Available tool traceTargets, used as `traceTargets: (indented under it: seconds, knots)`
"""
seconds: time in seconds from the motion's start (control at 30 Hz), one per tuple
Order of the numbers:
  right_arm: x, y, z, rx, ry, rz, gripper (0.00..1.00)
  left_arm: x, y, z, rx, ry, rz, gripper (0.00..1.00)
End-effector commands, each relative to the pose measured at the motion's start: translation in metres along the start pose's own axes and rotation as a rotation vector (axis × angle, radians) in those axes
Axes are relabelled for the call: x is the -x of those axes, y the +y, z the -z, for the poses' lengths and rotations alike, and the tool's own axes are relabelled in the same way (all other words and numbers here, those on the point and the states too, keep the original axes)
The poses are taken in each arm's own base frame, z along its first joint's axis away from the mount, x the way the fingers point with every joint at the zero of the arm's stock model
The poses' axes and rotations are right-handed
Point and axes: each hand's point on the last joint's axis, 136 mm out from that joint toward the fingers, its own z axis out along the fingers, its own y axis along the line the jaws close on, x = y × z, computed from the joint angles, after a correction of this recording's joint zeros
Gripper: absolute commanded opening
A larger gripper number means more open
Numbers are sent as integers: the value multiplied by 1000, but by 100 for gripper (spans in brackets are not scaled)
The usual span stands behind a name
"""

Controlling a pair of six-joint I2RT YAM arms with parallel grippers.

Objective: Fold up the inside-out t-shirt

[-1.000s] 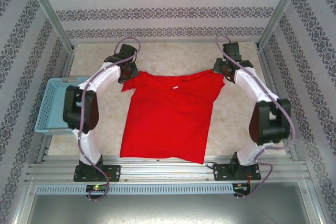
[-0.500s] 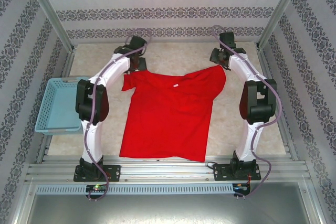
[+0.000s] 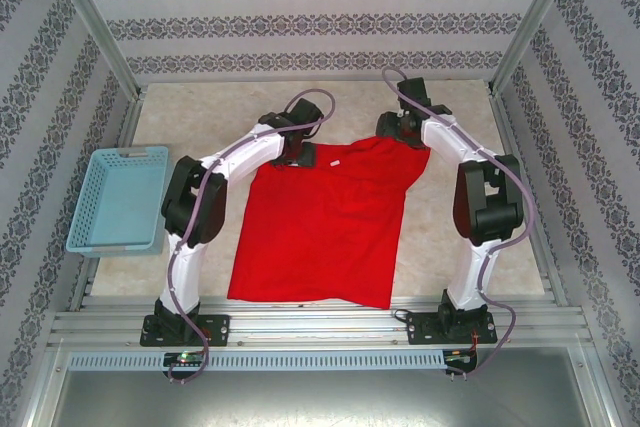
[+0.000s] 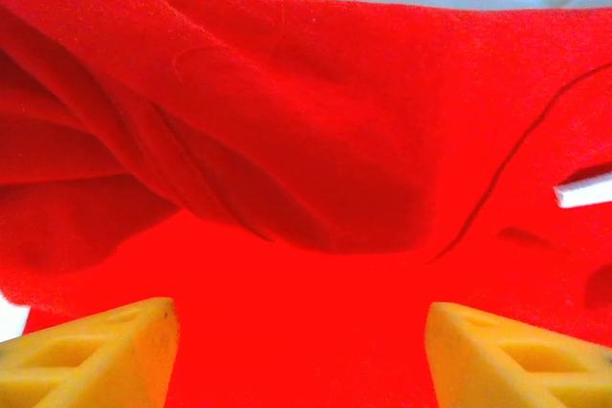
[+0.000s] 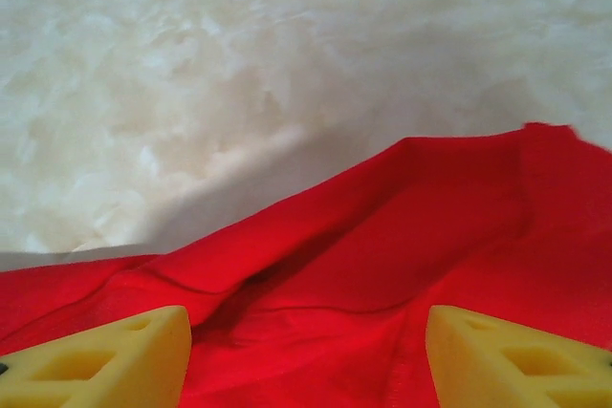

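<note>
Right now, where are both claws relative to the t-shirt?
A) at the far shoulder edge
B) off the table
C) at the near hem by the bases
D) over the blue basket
A: the top view shows the left claw and right claw at the far shoulder edge of the red t-shirt.

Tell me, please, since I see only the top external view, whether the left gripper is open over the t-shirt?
Observer: Yes. The left wrist view shows the left gripper open, its yellow fingertips wide apart, with the red t-shirt lying between them.
Operator: Thank you. And the right one?
Observer: The right gripper is open too, over a seamed edge of the t-shirt, with bare table just beyond.
</note>
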Motion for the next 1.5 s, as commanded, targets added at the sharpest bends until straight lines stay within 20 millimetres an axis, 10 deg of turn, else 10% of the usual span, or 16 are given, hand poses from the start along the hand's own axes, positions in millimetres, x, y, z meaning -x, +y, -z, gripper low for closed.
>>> traceTargets:
  seconds: [0.0,0.27,0.63,0.9,1.13,1.23,1.33,1.47]
  knots:
    - [-3,4,-13,12,22,-30,68,10,-3,-22,-27,-2,51,65]
    - [-3,12,-37,26,70,-40,71,39,-9,-42,-94,-21,99,38]
    - [17,6,-53,8,54,-34,34,104,10,-33,-190,-129,204,0]
    - [48,5,-58,15,13,-27,0,152,37,-42,-264,-168,344,0]
    - [67,17,-32,32,-24,3,13,198,63,-48,-286,-248,427,0]
    - [48,26,-10,51,-34,33,34,209,86,-51,-288,-272,480,1]
    - [12,35,10,73,-15,61,48,206,89,-41,-294,-253,447,37]
    - [-56,42,28,74,59,114,55,179,92,-13,-216,-173,378,61]
